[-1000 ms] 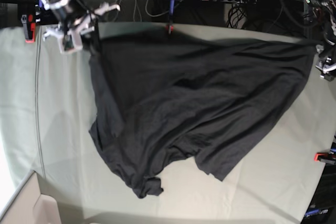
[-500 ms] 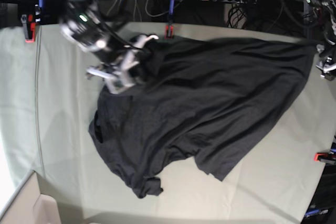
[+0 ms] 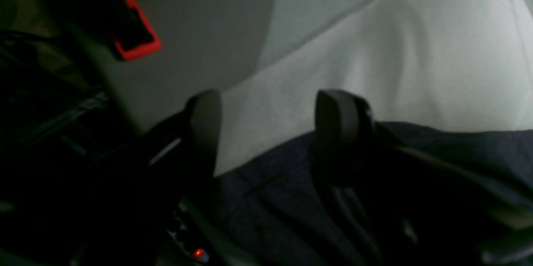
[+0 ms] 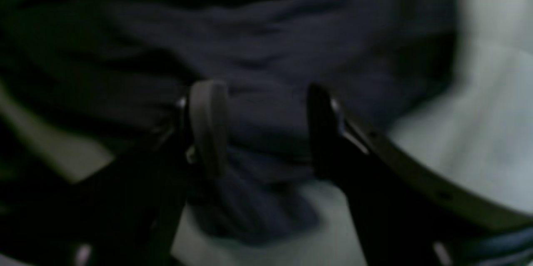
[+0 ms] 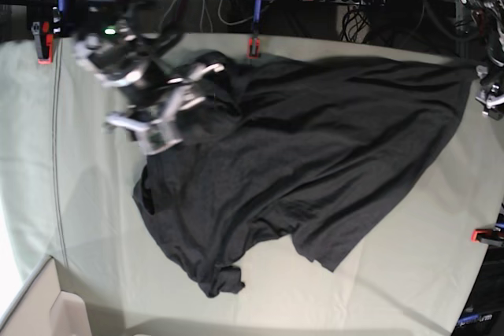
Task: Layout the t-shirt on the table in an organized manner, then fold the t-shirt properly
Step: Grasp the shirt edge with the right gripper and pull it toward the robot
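Now the right gripper [image 4: 260, 133] hovers with its jaws apart and nothing clamped, the t-shirt [image 5: 315, 155] bunched directly beneath and beyond its fingertips. Over at the far side, the left gripper [image 3: 266, 133] also stands open, the shirt's edge lying just under its fingers [image 3: 337, 124] and the pale table [image 3: 395, 49] cloth stretching ahead, a red clamp [image 3: 135, 47] off beyond.

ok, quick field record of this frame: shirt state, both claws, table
shirt: dark charcoal fabric t-shirt, spread but rumpled, unfolded, one corner bunched
right claw: open, above a bunched shirt edge, gripping nothing
left claw: open, over the shirt edge
table: pale grey-green cloth-covered table, red-orange clamp at its edge
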Controlling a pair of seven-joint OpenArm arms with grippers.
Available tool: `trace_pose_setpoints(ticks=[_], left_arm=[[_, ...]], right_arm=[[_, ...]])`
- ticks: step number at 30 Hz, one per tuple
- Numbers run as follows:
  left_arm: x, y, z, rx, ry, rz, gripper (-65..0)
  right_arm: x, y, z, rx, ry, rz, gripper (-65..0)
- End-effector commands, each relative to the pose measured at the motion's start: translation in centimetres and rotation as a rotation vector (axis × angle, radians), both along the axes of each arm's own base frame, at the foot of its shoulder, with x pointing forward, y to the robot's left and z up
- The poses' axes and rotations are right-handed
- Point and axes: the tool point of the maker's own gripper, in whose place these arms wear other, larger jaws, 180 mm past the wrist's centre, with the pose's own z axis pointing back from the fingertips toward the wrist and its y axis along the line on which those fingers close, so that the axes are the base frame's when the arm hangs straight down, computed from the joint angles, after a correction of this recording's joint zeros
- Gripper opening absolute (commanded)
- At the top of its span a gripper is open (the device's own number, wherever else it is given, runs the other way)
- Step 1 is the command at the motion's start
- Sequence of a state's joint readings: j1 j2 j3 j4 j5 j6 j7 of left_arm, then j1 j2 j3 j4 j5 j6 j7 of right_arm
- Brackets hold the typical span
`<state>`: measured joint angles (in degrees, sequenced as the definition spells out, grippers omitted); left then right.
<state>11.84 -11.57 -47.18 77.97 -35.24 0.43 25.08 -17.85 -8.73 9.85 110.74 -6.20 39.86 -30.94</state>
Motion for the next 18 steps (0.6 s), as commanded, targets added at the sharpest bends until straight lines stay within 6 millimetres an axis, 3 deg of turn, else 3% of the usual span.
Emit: trace_pose_setpoints(ticks=[1, 4, 10, 18], left_arm=[[0.4, 0.9, 1.4, 0.042, -0.031, 0.001, -30.2], [0.4, 0.8, 1.3, 0.039, -0.030, 0.000, -30.2], [0.6, 0.6, 1.3, 0.037, -0.030, -0.004, -30.2], [0.6, 0.6, 1.3, 0.037, -0.030, -0.004, -30.2]], right_arm=[[0.3, -0.7, 0.5, 0.006, -0.018, -0.023, -34.0], [-0.5, -2.1, -2.2, 0.014, 0.057, -0.067, -33.7], [-2.7, -1.2, -7.4, 0.059, 0.212, -0.058, -33.7], [-1.3, -2.2, -7.6, 0.038, 0.200, -0.054, -33.7]])
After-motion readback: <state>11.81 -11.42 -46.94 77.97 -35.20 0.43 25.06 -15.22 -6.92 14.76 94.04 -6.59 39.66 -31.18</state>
